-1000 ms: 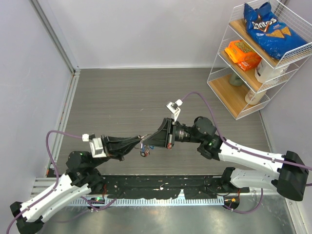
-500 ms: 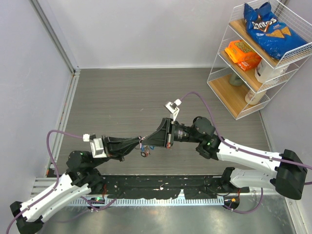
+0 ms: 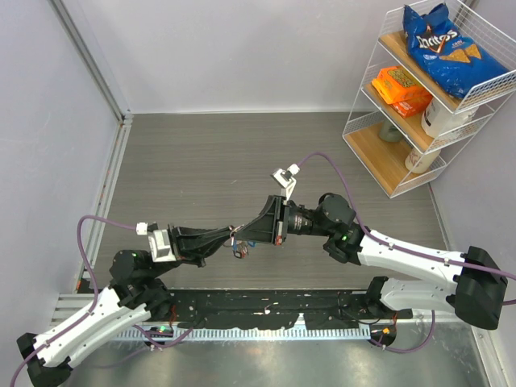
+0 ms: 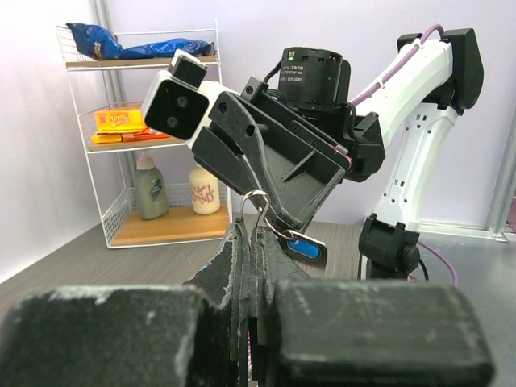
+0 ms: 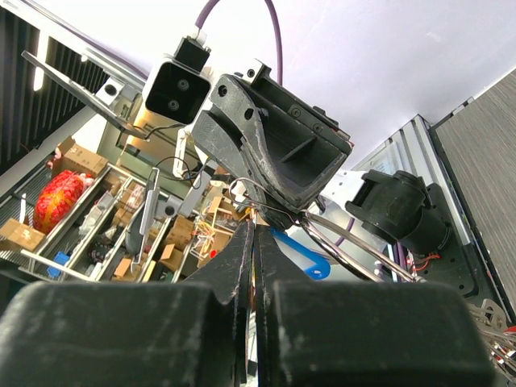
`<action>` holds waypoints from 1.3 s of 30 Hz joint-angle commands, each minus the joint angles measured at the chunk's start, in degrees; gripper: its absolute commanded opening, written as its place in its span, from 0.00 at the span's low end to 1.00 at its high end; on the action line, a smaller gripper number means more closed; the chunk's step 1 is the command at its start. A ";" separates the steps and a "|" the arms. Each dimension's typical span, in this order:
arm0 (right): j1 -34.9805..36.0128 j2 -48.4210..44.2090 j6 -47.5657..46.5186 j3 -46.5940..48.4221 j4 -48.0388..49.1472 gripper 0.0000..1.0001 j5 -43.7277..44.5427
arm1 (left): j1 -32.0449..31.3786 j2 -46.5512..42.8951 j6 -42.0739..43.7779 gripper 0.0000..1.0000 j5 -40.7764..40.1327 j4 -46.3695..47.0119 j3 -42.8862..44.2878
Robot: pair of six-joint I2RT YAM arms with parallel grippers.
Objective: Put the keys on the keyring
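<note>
The keyring [image 4: 256, 193] is a thin silver loop held in the air, above the near edge of the desk [image 3: 201, 161] and a little left of its middle. In the left wrist view the loop rises from between the clenched fingers of the left gripper [image 4: 248, 238], so that gripper is grasping it. A blue-headed key [image 4: 305, 248] hangs just beside the loop, below the tip of the right gripper [image 4: 282, 219].

The right wrist view shows the right gripper's own fingers pressed tightly together, with wire loops and a blue key head just past their tips. What they pinch cannot be told.

Only the top view shows the whole scene. The two grippers meet tip to tip, left gripper [image 3: 228, 236] from the near left, right gripper [image 3: 244, 235] from the right. A small bunch of keys [image 3: 239, 251] dangles beneath them, clear of the desk. A white wire rack [image 3: 359, 121] of snacks and bottles stands at the far right corner.
</note>
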 commanded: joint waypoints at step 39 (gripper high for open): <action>-0.87 0.31 3.92 1.21 0.79 0.06 2.44 | 0.00 0.58 1.67 0.00 0.88 8.30 -1.44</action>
